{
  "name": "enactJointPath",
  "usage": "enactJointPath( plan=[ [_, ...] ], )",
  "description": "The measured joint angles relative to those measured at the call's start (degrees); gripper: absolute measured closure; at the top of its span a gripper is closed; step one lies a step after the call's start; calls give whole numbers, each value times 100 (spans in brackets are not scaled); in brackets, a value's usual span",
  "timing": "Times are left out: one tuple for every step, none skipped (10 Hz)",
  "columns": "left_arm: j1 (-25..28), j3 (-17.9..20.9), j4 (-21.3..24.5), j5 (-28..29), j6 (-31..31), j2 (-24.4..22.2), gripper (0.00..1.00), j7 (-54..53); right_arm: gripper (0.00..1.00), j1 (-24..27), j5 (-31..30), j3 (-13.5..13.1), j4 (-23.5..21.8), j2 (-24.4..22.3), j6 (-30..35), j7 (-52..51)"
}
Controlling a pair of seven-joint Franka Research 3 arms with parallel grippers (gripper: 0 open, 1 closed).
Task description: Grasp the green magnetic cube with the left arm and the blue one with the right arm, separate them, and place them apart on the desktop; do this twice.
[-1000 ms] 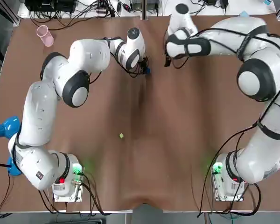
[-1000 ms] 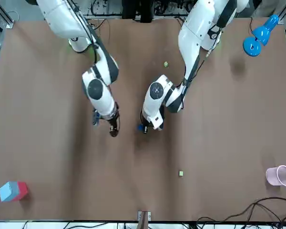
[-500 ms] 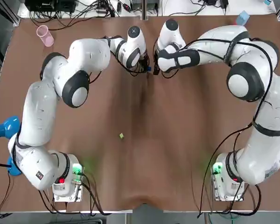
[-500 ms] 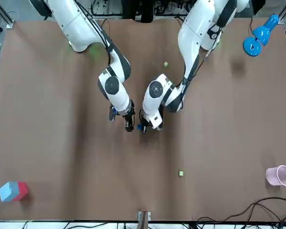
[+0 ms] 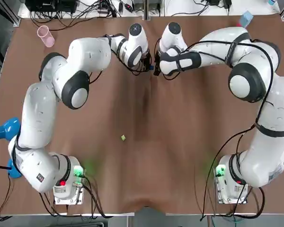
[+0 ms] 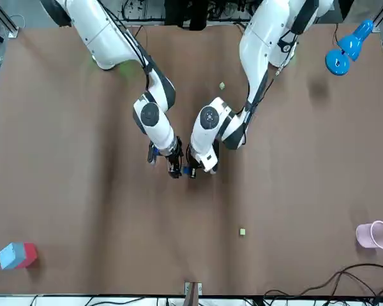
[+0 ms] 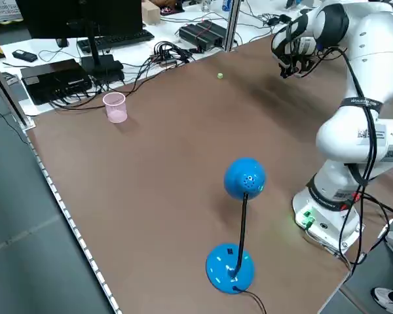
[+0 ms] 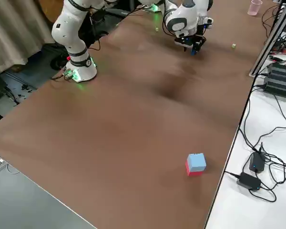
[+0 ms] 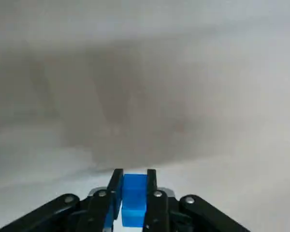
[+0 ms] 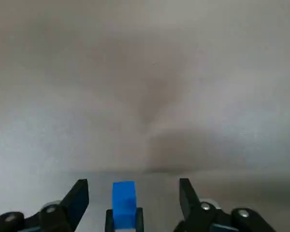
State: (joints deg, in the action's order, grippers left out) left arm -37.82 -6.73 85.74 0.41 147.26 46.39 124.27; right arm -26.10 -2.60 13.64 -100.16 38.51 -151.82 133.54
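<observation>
My left gripper (image 9: 134,181) is shut on a small blue cube (image 9: 134,198) low over the far middle of the table; no green face shows in its grip. In the right wrist view the same blue cube (image 10: 124,195) stands between the spread fingers (image 10: 79,198) of my right gripper (image 10: 133,191), which is open around it. From overhead, the two grippers meet tip to tip at the cube (image 5: 152,71). One loose green cube (image 5: 123,137) lies nearer the bases. A second green cube (image 6: 242,232) lies near the far edge.
A pink cup (image 5: 45,36) stands at the far left corner. A blue lamp-like stand (image 5: 2,130) sits at the left edge. A blue-and-red block (image 6: 16,255) rests at the far right corner. Cables lie beyond the far edge.
My right gripper has swung left across the far side of the table, and its open fingers have come around the cube. The left gripper stayed put, still shut.
</observation>
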Motion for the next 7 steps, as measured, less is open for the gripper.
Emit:
enactJointPath(
  plan=[
    [25,-16,-1,-8,-34,-45,77,0,18,-7,0,5,0,43,-77,0],
    [64,-39,-1,-20,-133,-95,77,-6,19,-27,0,10,0,92,-167,0],
    [88,-56,-2,-75,-228,-151,77,-30,21,-45,0,10,0,125,-245,0],
    [91,-65,-2,-137,-259,-190,77,-57,23,-59,0,10,1,129,-268,0],
    [91,-72,-2,-158,-271,-206,77,-58,25,-67,0,10,7,129,-291,0],
    [91,-75,-2,-163,-274,-206,77,-58,26,-69,0,11,15,129,-334,1],
    [91,-75,-2,-164,-277,-206,77,-58,26,-73,0,12,20,129,-373,1]
  ],
)
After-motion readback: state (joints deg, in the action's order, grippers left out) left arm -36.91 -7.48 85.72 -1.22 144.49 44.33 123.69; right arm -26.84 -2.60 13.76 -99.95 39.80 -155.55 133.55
